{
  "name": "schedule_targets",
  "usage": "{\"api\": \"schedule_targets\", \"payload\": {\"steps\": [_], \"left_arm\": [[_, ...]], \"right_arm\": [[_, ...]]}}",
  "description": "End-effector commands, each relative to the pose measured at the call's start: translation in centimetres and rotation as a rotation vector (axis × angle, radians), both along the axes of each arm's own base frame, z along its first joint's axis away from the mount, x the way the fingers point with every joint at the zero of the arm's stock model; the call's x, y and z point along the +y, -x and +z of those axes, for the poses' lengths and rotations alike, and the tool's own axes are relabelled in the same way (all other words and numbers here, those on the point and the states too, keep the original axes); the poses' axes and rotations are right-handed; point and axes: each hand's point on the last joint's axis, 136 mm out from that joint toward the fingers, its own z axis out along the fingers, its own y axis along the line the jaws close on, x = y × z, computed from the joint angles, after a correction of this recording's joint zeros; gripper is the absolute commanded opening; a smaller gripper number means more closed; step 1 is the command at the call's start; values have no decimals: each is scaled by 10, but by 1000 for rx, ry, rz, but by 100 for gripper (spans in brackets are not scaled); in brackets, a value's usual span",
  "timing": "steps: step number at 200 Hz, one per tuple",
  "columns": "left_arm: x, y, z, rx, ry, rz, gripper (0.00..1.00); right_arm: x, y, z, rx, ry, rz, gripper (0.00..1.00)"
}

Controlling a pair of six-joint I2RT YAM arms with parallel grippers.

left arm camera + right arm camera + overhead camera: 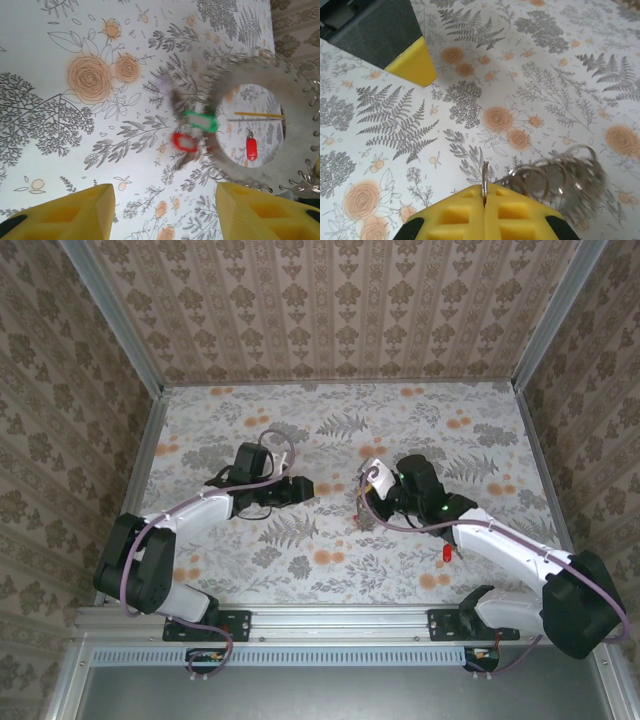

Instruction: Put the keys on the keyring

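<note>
The keyring (250,70) hung blurred, probably swinging, with a green key (200,121) and a red key (185,142) at its 9 o'clock edge. The right gripper (484,200) was closed on one thin loop (484,181). The left gripper (165,212), at its 9 o'clock, gaped wide and empty. So slim a pinch risked the ring twisting or slipping free. A loose red key (446,553) lay on the table (400,410), between 4 and 5 o'clock.

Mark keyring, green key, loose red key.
keyring (295,105): left wrist view, grey band right of the hole.
green key (200,121): left wrist view, plastic head.
loose red key (251,148): left wrist view, red head.
</note>
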Motion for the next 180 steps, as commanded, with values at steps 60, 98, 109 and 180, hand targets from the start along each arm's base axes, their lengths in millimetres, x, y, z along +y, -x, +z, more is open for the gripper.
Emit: {"api": "schedule_targets", "payload": {"steps": [60,98,109,180], "left_arm": [[20,-18,43,-273,-82,40,54],[33,-24,64,-391,-105,105,54],[35,-25,67,-410,-111,113,54],[14,-3,111,-727,39,-97,42]], "right_arm": [[8,3,-14,-232,278,67,0],[29,16,-15,-501,387,82,0],[35,20,-17,-524,419,93,0],[39,61,20,-148,-78,324,0]]}}
